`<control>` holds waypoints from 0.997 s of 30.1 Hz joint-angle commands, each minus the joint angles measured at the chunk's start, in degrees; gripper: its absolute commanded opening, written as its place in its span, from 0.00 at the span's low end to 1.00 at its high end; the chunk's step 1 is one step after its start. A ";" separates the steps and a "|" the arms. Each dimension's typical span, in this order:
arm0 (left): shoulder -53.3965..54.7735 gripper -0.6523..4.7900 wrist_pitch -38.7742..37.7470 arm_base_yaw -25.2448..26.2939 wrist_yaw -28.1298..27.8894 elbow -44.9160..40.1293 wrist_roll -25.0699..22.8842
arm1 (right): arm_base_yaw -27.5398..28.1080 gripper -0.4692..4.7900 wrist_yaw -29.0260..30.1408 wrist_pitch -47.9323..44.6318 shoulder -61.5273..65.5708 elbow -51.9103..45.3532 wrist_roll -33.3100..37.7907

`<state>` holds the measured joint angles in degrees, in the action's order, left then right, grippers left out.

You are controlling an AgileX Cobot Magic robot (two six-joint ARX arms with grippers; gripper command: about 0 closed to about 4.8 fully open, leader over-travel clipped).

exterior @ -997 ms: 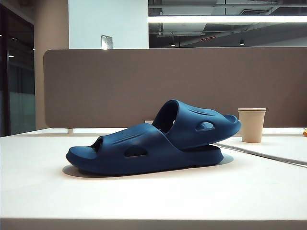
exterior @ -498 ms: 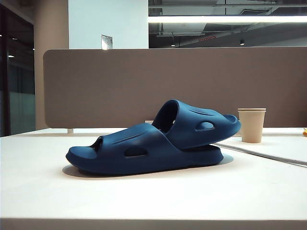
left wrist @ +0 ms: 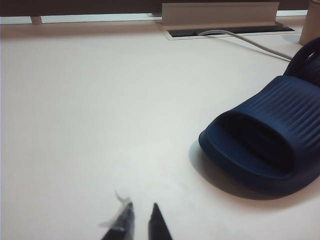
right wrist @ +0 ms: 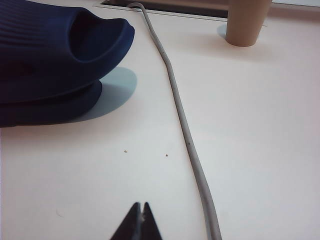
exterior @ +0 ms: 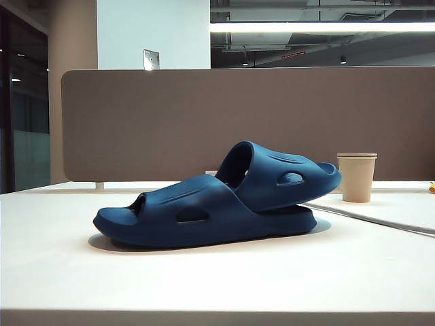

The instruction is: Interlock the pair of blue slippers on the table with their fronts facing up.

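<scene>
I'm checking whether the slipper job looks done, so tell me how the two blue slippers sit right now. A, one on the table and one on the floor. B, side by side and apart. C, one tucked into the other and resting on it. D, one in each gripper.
C: the upper slipper is tucked into the strap of the lower slipper, resting on it, on the table; the left gripper and right gripper hold nothing.

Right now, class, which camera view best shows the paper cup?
The exterior view: the paper cup stands whole, rim to base. The right wrist view shows only its lower part; the left wrist view catches just an edge.
</scene>
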<state>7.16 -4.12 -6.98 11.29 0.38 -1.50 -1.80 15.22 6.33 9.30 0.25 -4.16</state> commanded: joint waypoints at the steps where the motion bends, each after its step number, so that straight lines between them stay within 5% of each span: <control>1: 0.00 0.20 0.17 -0.04 0.11 0.15 0.00 | -0.07 0.09 -0.24 -1.09 -0.02 -0.09 0.96; 9: -0.02 0.20 0.11 -0.04 1.62 0.15 0.48 | -0.07 0.09 -8.87 -1.90 0.00 -0.09 7.21; 30: -0.02 0.20 0.13 -0.04 1.49 0.15 0.44 | -0.07 0.09 -8.92 -1.84 -0.02 -0.07 8.70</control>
<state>7.16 -4.12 -6.98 12.60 0.38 -1.26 -1.80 6.46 5.45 9.30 0.25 4.45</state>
